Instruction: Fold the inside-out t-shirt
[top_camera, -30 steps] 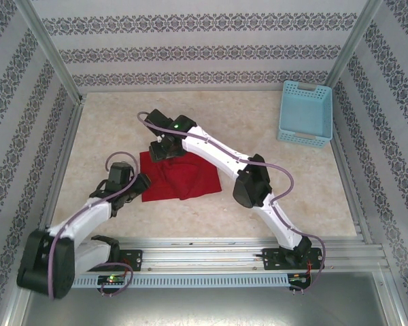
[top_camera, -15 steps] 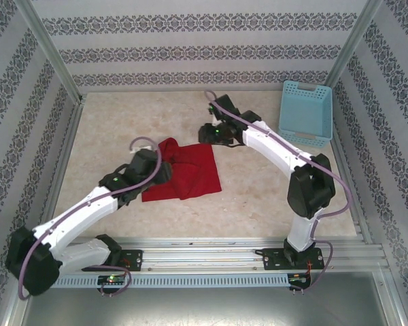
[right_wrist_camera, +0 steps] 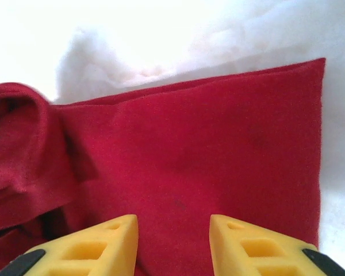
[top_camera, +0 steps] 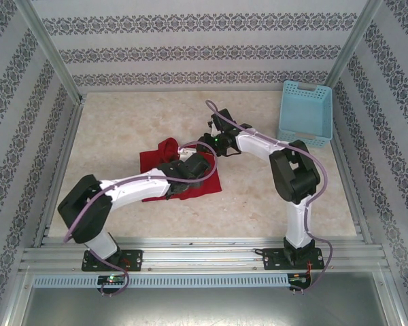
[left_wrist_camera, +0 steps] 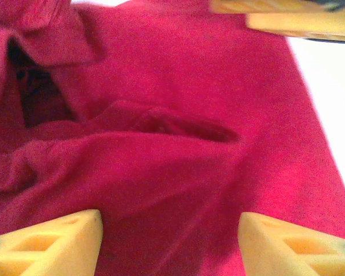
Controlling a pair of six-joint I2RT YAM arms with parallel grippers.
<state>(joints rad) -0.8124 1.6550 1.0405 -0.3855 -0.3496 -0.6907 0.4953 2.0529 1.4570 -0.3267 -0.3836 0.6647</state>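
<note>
Left hand (left_wrist_camera: 169,224) released, jaws wide above rumpled middle of inside-out t-shirt (left_wrist_camera: 218,75), likely to pinch crease; right hand (right_wrist_camera: 173,227) unclenched, empty, poised over flat far-right edge.

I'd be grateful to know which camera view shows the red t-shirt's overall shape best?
The top external view: the whole t-shirt lies on the table, partly under the left arm. The left wrist view gives close wrinkles; the right wrist view, a flat panel and its edge.
</note>
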